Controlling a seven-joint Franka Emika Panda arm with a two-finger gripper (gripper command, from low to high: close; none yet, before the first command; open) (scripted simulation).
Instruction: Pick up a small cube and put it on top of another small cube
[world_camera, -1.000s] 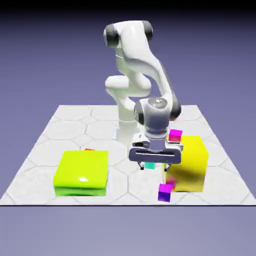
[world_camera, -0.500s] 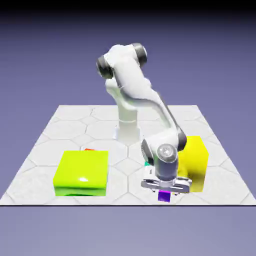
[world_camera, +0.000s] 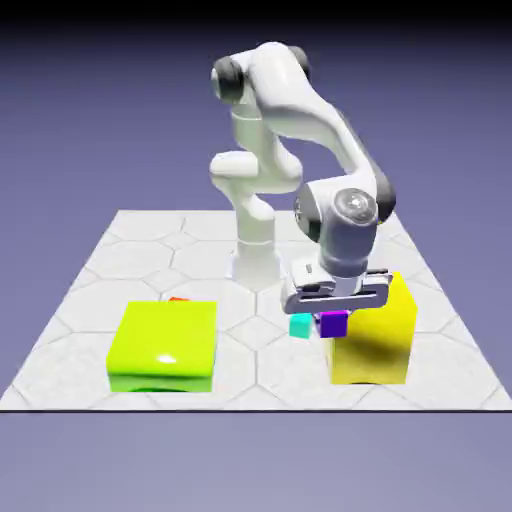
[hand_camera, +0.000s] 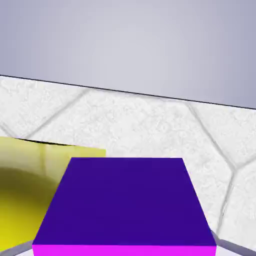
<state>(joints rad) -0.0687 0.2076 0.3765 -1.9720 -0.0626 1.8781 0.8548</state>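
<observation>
Currently, in the exterior view, the gripper pinches the small purple cube and carries it clear of the table. A cyan cube, the probable target, lies just beside the held cube at its 9 o'clock and lower. The yellow block stands close at 3 o'clock, limiting room on that side. The lime-green block sits well apart at 9 o'clock, leaving open tiles between. No second magenta-topped cube is visible.

In the hand view, the small purple cube fills the lower centre, hiding the finger tips. The yellow block occupies 8 o'clock. Bare table extends to 12 o'clock, up to its far edge.
</observation>
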